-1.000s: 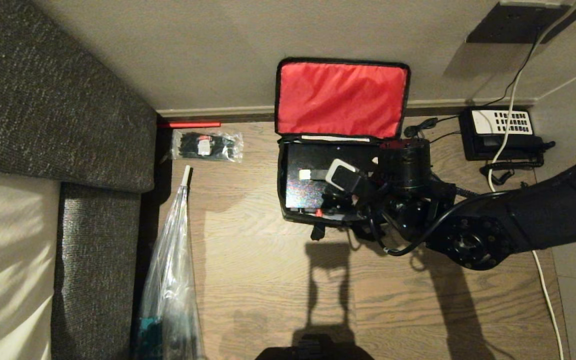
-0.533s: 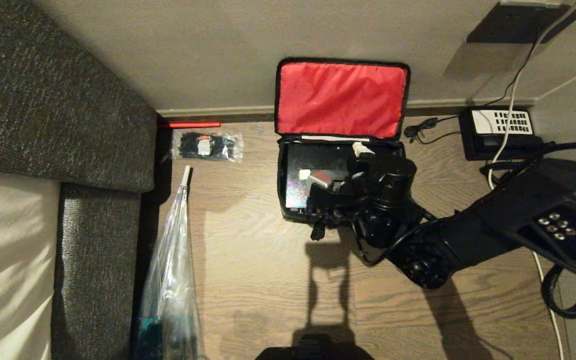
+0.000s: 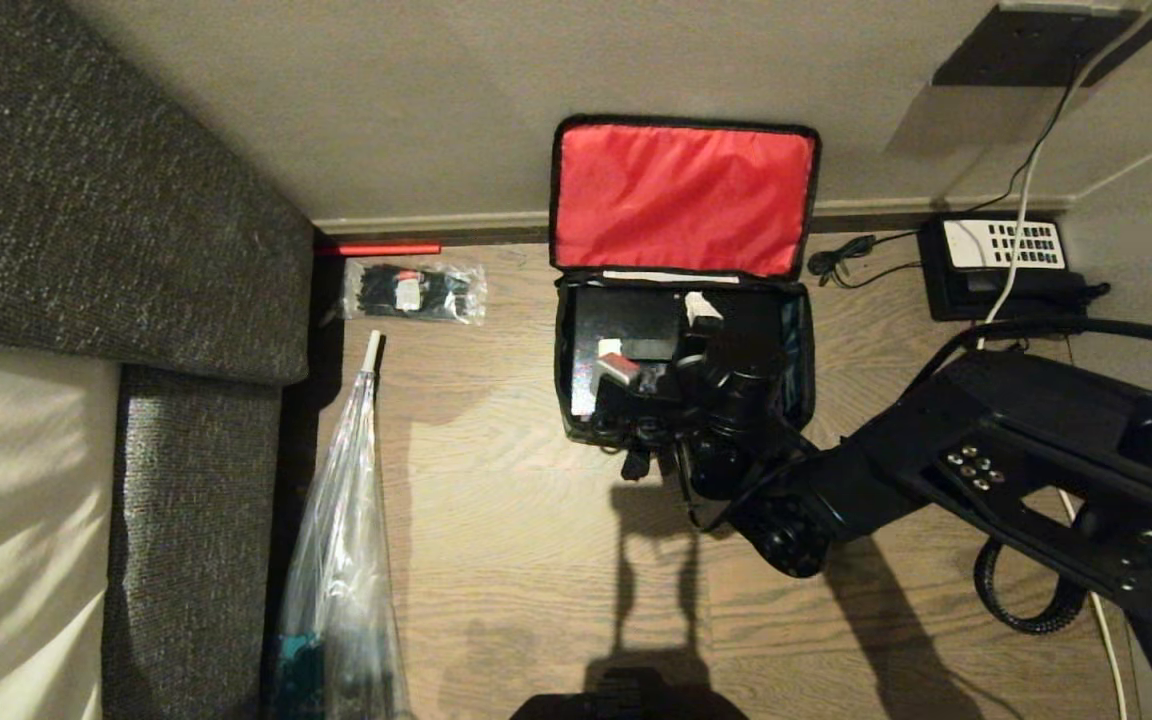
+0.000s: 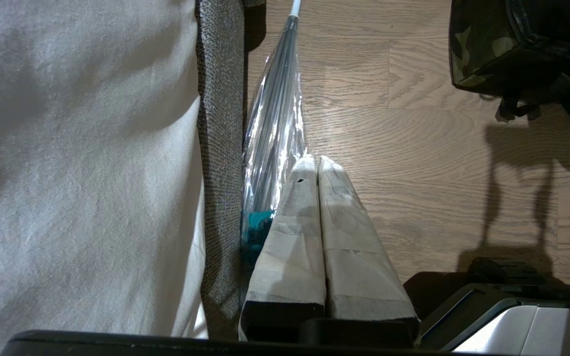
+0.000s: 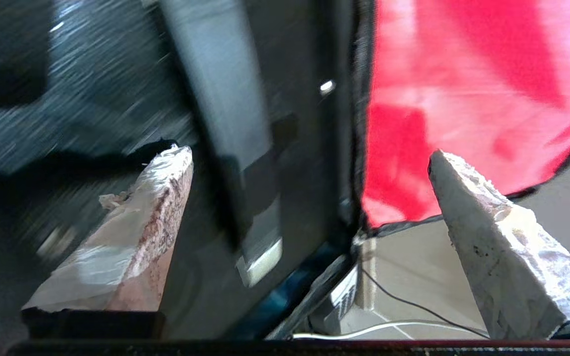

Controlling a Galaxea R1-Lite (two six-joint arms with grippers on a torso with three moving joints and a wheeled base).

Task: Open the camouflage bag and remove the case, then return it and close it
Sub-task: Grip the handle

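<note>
right gripper (image 3: 658, 340) lower over the case (image 3: 636, 322) than before (fingers spread, empty)

The right arm (image 3: 936, 470) covers the bag's (image 3: 576, 425) near right corner and part of the case (image 3: 636, 325). In the right wrist view the case (image 5: 275, 123) is smeared with blur. At four o'clock the arm runs off the edge. The phone (image 3: 1001, 265) keys at two o'clock are too small to read.
</note>
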